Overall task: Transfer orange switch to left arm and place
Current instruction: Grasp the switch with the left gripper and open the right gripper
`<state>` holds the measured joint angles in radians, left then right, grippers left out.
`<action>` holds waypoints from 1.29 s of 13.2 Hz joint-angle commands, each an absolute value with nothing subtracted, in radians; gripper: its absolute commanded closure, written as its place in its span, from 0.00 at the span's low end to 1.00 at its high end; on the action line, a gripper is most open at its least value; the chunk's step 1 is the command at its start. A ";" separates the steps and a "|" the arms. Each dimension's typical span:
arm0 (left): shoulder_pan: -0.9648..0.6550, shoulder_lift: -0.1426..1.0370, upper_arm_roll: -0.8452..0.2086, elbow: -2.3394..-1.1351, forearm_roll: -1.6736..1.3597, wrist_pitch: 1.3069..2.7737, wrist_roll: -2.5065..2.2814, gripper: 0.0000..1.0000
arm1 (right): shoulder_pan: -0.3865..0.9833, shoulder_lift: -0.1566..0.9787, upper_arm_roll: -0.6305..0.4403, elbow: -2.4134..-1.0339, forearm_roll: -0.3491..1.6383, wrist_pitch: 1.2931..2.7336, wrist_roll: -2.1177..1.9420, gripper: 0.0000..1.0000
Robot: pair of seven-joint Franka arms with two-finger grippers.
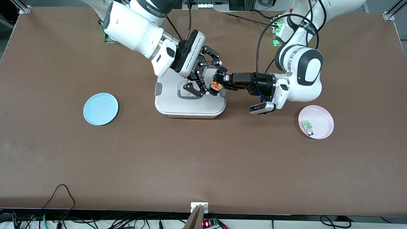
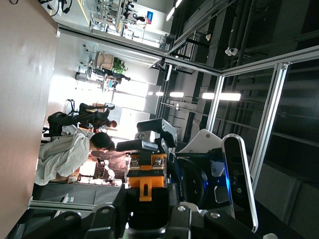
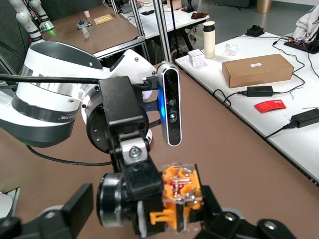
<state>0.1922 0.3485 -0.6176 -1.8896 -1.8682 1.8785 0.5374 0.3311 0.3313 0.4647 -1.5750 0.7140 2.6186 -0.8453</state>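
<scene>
Left claw clamped on one orange switch (over the single box), right claw spread apart, two plates.

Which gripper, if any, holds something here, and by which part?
The left gripper is shut on the orange switch, pinching its end over the box. The right gripper is open around it, holding nothing.

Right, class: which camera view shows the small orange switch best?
The right wrist view: the small orange switch fills the foreground, showing its clear top and copper contacts. The left wrist view shows its orange body end-on. The front view shows it tiny, over the white plastic box.
</scene>
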 commanded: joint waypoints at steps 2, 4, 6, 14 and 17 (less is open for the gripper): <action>0.215 0.324 -0.629 -1.914 -1.887 1.859 0.563 1.00 | 0.334 0.304 0.469 -1.586 0.733 2.634 -0.775 0.00; 0.215 0.325 -0.629 -1.914 -1.885 1.859 0.561 1.00 | 0.334 0.296 0.465 -1.575 0.735 2.628 -0.773 0.00; 0.216 0.333 -0.626 -1.913 -1.879 1.858 0.557 1.00 | 0.334 0.287 0.457 -1.568 0.733 2.628 -0.773 0.00; 0.222 0.353 -0.565 -1.905 -1.555 1.888 0.534 1.00 | 0.331 0.245 0.284 -1.554 0.738 2.438 -0.773 0.00; 0.258 0.386 -0.534 -1.902 -1.395 1.876 0.528 1.00 | 0.331 0.247 0.186 -1.558 0.736 2.362 -0.769 0.00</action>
<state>0.2260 0.3668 -0.5398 -1.9071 -1.4924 1.8880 0.5335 0.3274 0.2589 0.2333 -1.5553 0.7142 2.4050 -0.7807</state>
